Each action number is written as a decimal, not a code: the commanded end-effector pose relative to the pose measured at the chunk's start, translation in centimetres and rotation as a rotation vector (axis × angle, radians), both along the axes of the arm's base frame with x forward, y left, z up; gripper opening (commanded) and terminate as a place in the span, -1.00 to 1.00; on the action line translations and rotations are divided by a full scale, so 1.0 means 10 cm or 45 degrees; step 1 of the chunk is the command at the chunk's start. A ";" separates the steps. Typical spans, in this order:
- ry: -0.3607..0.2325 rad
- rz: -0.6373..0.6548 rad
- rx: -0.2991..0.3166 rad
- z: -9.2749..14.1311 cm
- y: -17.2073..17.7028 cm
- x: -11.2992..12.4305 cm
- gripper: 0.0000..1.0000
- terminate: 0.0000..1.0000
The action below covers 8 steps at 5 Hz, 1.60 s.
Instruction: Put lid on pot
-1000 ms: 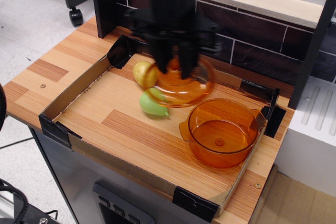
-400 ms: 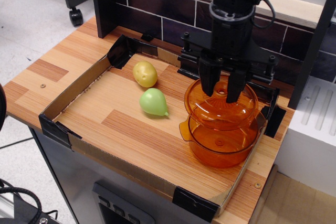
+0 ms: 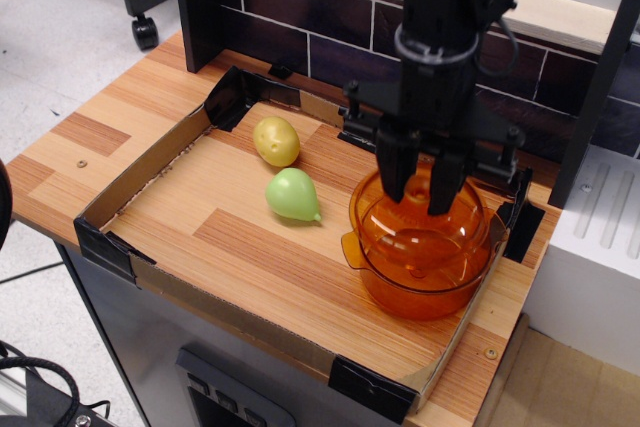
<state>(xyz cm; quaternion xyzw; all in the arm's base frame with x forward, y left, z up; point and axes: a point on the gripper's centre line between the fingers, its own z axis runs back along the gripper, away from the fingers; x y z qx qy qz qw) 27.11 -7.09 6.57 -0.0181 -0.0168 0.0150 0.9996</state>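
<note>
The orange pot (image 3: 415,282) stands at the right end of the cardboard tray (image 3: 140,172). The orange lid (image 3: 372,209) sits low at the pot's rim, roughly centred over it; I cannot tell whether it rests fully on the rim. My black gripper (image 3: 417,190) comes straight down over the pot. Its fingers (image 3: 393,175) are closed around the lid's centre knob, which is mostly hidden between them.
A yellow potato-like toy (image 3: 277,140) and a green pear-like toy (image 3: 293,194) lie in the tray to the left of the pot. A dark tiled wall (image 3: 320,32) stands behind. A black post (image 3: 198,2) is at back left and a white unit (image 3: 595,247) at right.
The gripper carried the lid from beside the yellow and green toys to the right over the pot, then lowered it down to the pot's rim.
</note>
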 end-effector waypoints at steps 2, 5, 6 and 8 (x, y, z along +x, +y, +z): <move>-0.048 -0.022 0.014 -0.04 -0.08 0.00 -1.00 -1.00; -0.061 -0.009 -0.007 0.01 -0.09 -0.01 1.00 -1.00; -0.089 -0.003 -0.062 0.18 0.00 0.01 1.00 -1.00; -0.120 0.016 -0.101 0.49 0.20 -0.02 1.00 1.00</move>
